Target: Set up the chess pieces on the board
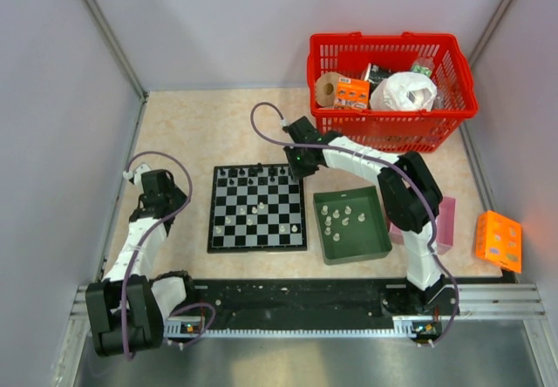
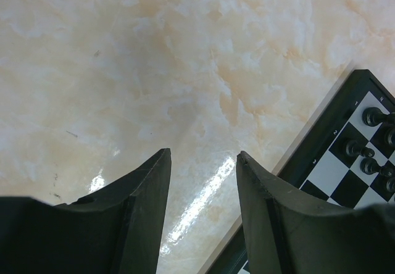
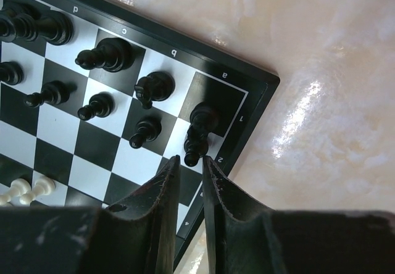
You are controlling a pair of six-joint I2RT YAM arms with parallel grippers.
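Two black pieces crowd the right gripper [image 3: 190, 160] at the far right corner of the board [image 3: 229, 76]: a black pawn [image 3: 194, 145] right at the fingertips and a corner piece [image 3: 203, 115] just behind it. A slightly off-centre pinch or a sideways nudge could tip the pawn into its neighbour and topple that packed corner; a skewed lift could drag it off its square.

The right jaws stand almost together with only a thin slit between them. The pawn's head sits at their ends, but from this angle I cannot tell whether they pinch it or merely touch it.

The left gripper [image 2: 203, 157] hangs over bare table left of the board, jaws well apart, holding nothing. About half the white pieces [image 1: 336, 217] lie in the green tray [image 1: 353, 249] right of the board, so plenty remains.
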